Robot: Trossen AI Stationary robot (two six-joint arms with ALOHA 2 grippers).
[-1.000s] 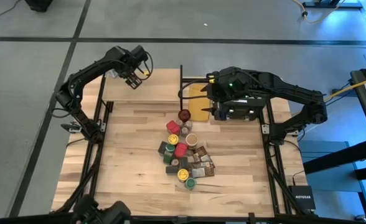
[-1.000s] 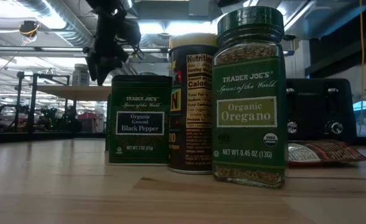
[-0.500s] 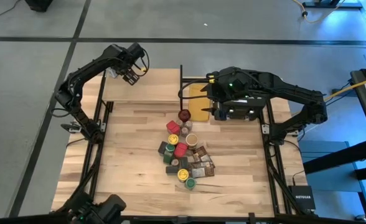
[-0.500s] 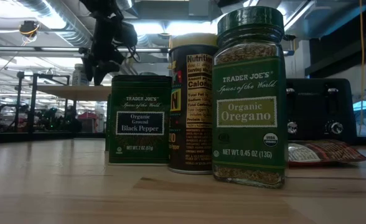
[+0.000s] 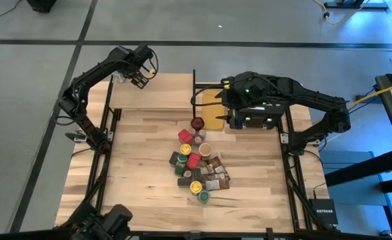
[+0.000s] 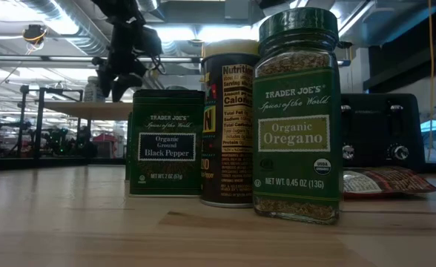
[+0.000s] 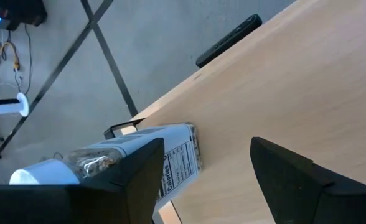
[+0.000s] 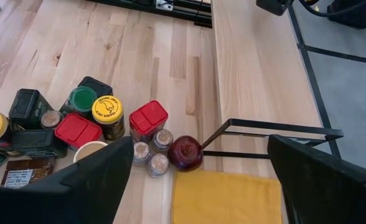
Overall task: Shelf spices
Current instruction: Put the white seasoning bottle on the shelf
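High view: spices clustered mid-table, jars, tins, brown packets packed touching; dark red apple just beyond cluster. Shelf along far edge of table. White-capped spice jar stands on shelf's far left corner, just beside left gripper, fingers apart, gripping nothing. Right gripper hovers above yellow cloth, jaws spread wide, empty. Low view: oregano jar, black pepper tin upright up front.

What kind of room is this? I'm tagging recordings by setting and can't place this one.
Most likely a robotics lab or workshop, not a kitchen: bare ceiling ducts overhead, a grey floor with loose cables, and a network box beside the wooden table.
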